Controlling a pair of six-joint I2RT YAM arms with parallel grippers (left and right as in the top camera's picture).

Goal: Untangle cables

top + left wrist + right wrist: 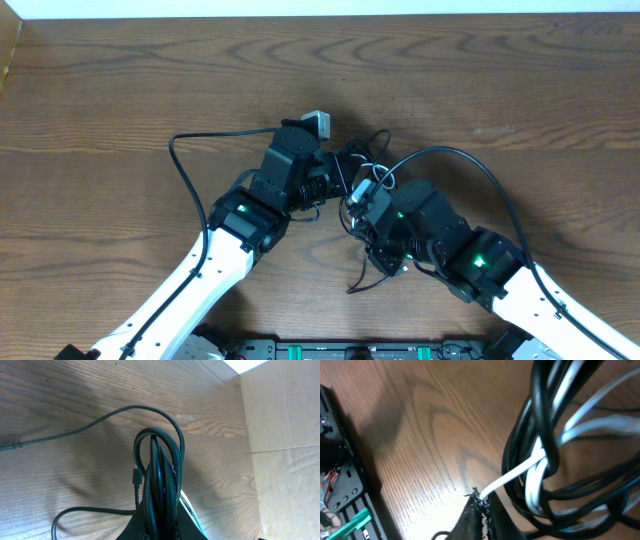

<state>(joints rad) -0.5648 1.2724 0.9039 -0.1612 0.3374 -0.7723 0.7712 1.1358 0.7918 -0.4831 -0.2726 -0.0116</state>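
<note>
The cables (362, 172) hang as a small black-and-white tangle above the wooden table, between my two grippers. In the left wrist view, tall black loops (160, 460) stand up between the jaws, and my left gripper (160, 521) is shut on them; a white strand (189, 506) shows just to the right. My right gripper (483, 502) is shut on the white cable (516, 473), which runs up into knotted black cords (540, 415). From above, the left gripper (333, 178) and right gripper (358, 205) nearly touch. A loose black tail (366, 280) trails toward the front edge.
Thicker black arm wires arc over the table on the left (182, 165) and on the right (480, 165). A cardboard wall (282, 435) stands past the table's side edge. A black rail with green parts (342, 490) runs along the front edge.
</note>
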